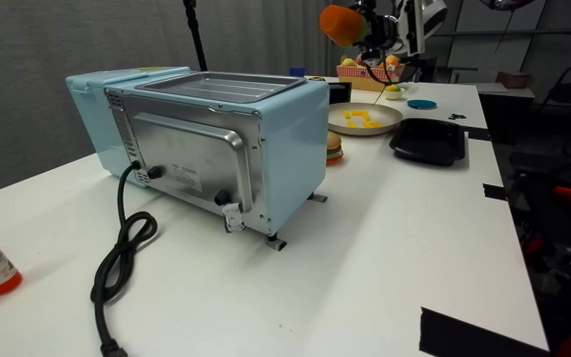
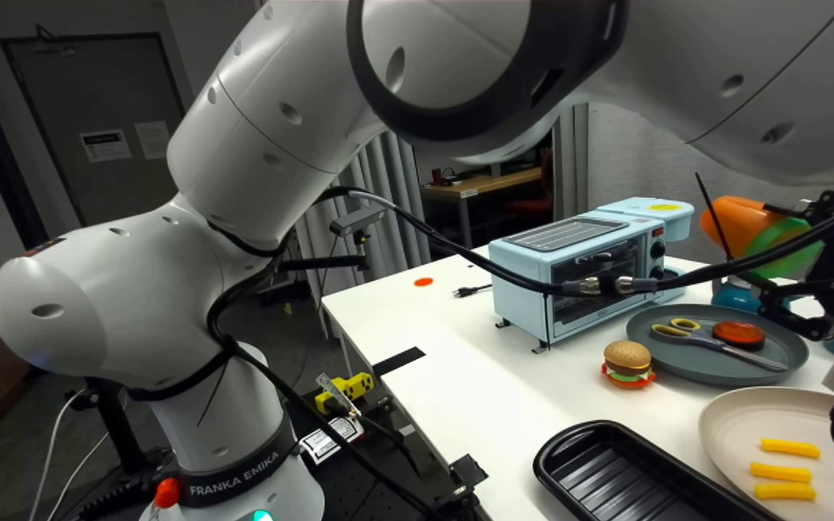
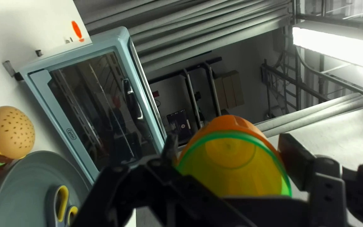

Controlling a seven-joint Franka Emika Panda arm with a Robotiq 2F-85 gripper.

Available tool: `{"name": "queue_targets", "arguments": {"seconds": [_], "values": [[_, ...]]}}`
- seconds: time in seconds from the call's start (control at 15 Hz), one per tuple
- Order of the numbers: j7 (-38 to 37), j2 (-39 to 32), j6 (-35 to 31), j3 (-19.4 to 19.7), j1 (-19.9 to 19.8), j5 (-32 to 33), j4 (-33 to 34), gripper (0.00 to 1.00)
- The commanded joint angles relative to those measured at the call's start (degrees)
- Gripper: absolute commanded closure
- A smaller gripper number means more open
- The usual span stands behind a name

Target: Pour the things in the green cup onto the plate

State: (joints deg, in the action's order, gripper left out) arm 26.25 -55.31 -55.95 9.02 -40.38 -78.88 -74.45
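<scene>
So your gripper point(image 3: 228, 145) is clamped on the green cup point(image 3: 232, 170), chunky black fingers point(image 3: 296, 164) pinching from both sides, with the cup up in the air, tipped over sideways and well apart from the white tabletop point(image 1: 389, 258). It's smooth, see-through-looking plastic: in the wrist view you get a bright green rim, a tapered wall that goes yellowy olive inside, and a round base with a ring in it. Around the outside sits an orange shell point(image 1: 342, 25), narrowing to a blunt end; can't tell you whether that's a second cup stacked on.

The yellow sticks point(image 2: 780, 472) are lying on the plate point(image 2: 764, 412): squared-off, fry-like bars scattered over a round, pale cream dish with a low curved rim. Right beside it you've got the black pan point(image 2: 620, 485), shiny, rounded corners, ridges along the bottom.

Near the plate there's a toy burger point(image 2: 628, 362) with a seed-speckled bun, plus a flat grey plate point(image 2: 692, 363) carrying scissors point(image 2: 725, 349) with yellow-lined grips and a glossy red-orange disc point(image 2: 739, 334). Your toaster oven point(image 1: 290, 158) is boxy and light blue, with a bare metal back and a dark glass door. In an exterior view, the fruit basket point(image 1: 365, 84) wears a red-and-white checked trim.
</scene>
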Motion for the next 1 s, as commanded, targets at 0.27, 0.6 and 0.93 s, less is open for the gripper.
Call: {"name": "queue_targets", "arguments": {"seconds": [0.27,0.6,0.93], "values": [[12.20,-2.79,-0.87,1.06,0.64,9.68,6.78,0.45],[20.87,-3.06,-4.48,0.58,0.70,15.48,8.11,0.45],[28.06,-2.97,-9.30,0.08,0.85,20.00,8.41,0.45]]}}
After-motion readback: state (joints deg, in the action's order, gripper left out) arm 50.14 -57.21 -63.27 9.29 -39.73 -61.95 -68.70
